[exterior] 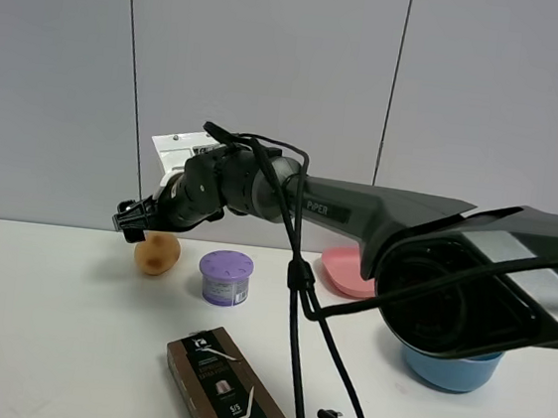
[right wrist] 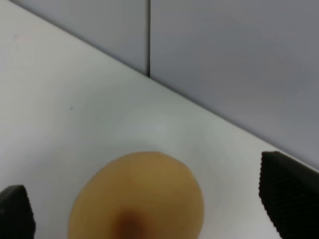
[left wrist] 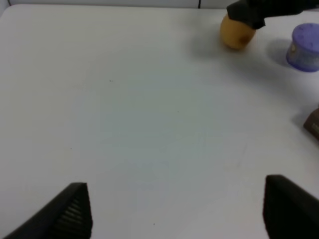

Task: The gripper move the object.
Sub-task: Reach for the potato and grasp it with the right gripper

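The yellow-orange potato-like object [exterior: 157,253] with a reddish-brown spot sits on the white table [exterior: 45,344] at the back left. My right gripper [exterior: 130,221] reaches across from the right and hovers just above it, open. In the right wrist view the object [right wrist: 137,199] lies between and below the spread fingers [right wrist: 289,199]. In the left wrist view the object [left wrist: 237,34] lies far off with the right gripper [left wrist: 249,12] over it. My left gripper [left wrist: 177,219] is open and empty over bare table; it does not show in the exterior high view.
A purple lidded cup [exterior: 225,277] stands just right of the object. A brown box [exterior: 227,387] lies near the front edge. A pink dish [exterior: 345,271] and a blue bowl [exterior: 450,367] sit at the right. Black cables [exterior: 299,301] hang from the right arm.
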`<state>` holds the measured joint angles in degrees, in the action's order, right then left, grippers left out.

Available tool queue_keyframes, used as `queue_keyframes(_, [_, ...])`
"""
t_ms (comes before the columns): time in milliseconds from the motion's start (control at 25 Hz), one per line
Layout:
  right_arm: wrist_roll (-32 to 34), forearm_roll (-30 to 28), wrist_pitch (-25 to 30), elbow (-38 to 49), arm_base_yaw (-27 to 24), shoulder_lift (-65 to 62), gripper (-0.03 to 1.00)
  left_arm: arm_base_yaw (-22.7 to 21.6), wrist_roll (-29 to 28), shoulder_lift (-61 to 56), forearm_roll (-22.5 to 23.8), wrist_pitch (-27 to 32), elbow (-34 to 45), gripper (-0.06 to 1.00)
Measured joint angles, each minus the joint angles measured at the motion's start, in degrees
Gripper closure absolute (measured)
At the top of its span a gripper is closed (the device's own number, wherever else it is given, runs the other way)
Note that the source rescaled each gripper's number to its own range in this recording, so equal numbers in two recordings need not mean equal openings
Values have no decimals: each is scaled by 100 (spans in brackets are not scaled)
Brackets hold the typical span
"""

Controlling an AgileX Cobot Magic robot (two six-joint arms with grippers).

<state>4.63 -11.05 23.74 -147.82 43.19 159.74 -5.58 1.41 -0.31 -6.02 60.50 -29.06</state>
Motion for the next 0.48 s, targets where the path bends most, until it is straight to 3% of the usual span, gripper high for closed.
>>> queue_keyframes(240, [0,0,-366,0,0,204,5,0,6,0,0,0,0,-6])
queue_keyframes(480, [0,0,-395,0,0,347,5,0,6,0,0,0,0,-6])
